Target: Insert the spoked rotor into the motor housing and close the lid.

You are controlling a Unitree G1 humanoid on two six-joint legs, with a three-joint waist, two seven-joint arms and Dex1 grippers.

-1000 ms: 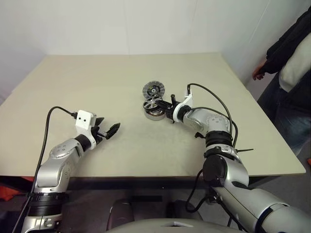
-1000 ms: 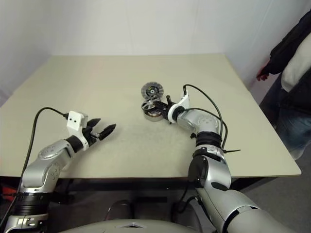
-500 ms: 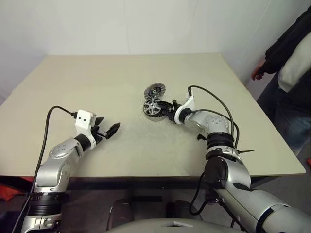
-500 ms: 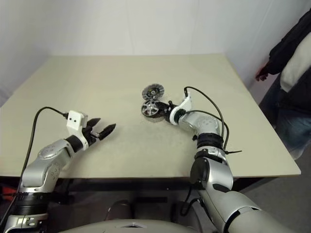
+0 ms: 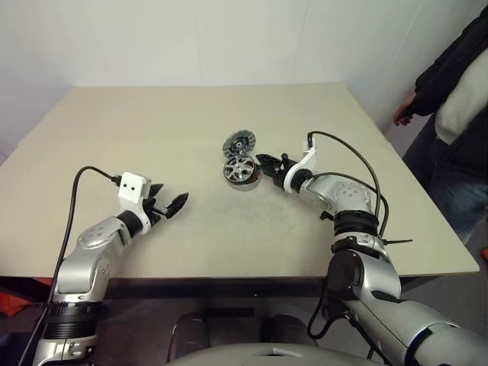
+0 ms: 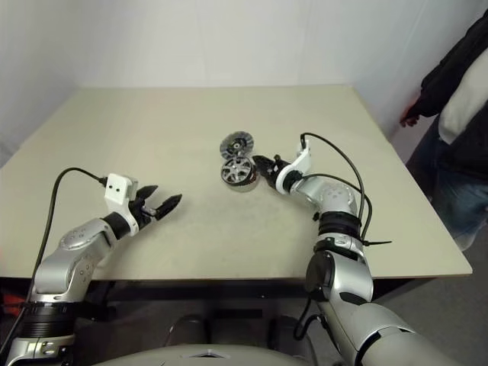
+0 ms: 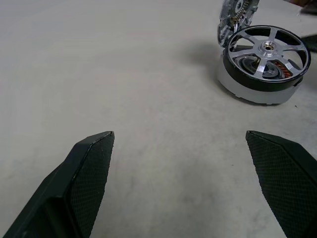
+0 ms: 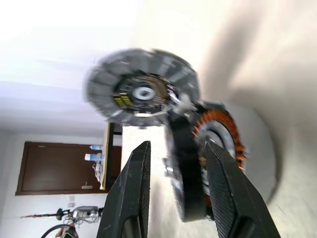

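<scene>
The shiny spoked rotor (image 5: 239,167) sits tilted on top of the silvery motor housing (image 7: 257,91) at mid-table, and copper coils show through its spokes. Just behind them the lid (image 5: 240,142) leans with its ribbed face and dark centre toward me. My right gripper (image 5: 264,161) is open, close to the rotor's right side with a small gap, holding nothing. In the right wrist view its fingers (image 8: 133,198) frame the rotor's dark rim. My left gripper (image 5: 174,192) hovers open and empty over the near left of the table, well away from the parts.
The beige table (image 5: 152,130) has bare room around the parts, and its front edge runs just under my arms. A person in dark clothing (image 5: 450,91) stands beyond the table's right edge. A black cable loops over my right forearm.
My right gripper opened and let go of the rotor, which went from tilted above the housing to resting tilted on top of it. The gripper then drew back to the right. The left arm stayed still.
</scene>
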